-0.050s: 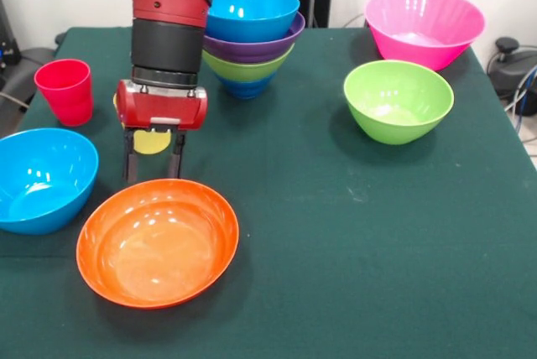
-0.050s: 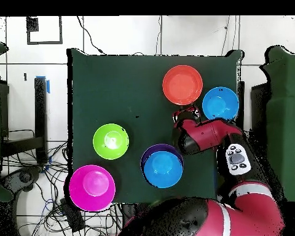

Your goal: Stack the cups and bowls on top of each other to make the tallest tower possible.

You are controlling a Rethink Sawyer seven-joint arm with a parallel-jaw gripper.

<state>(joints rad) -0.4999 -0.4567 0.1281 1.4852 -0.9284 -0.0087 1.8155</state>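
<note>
My gripper (image 1: pixel 153 171) (image 2: pixel 185 115) hangs open just behind the far rim of the orange bowl (image 1: pixel 158 241) (image 2: pixel 182 85), with nothing between its fingers. A yellow cup (image 1: pixel 152 142) stands behind the gripper and is mostly hidden by it. At the left stands the red cup (image 1: pixel 65 91). The tower (image 1: pixel 250 40) (image 2: pixel 163 166) has a light blue bowl on top, purple and lime green below it, and dark blue lowest. Loose bowls: light blue (image 1: pixel 42 179) (image 2: pixel 220 103), lime green (image 1: pixel 398 101) (image 2: pixel 110 141), pink (image 1: pixel 424 28) (image 2: pixel 92 187).
The green table (image 1: pixel 352 250) has open cloth at the front right in the front view. My arm (image 2: pixel 205 132) reaches over the table beside the tower. Cables lie on the floor past the table's edges.
</note>
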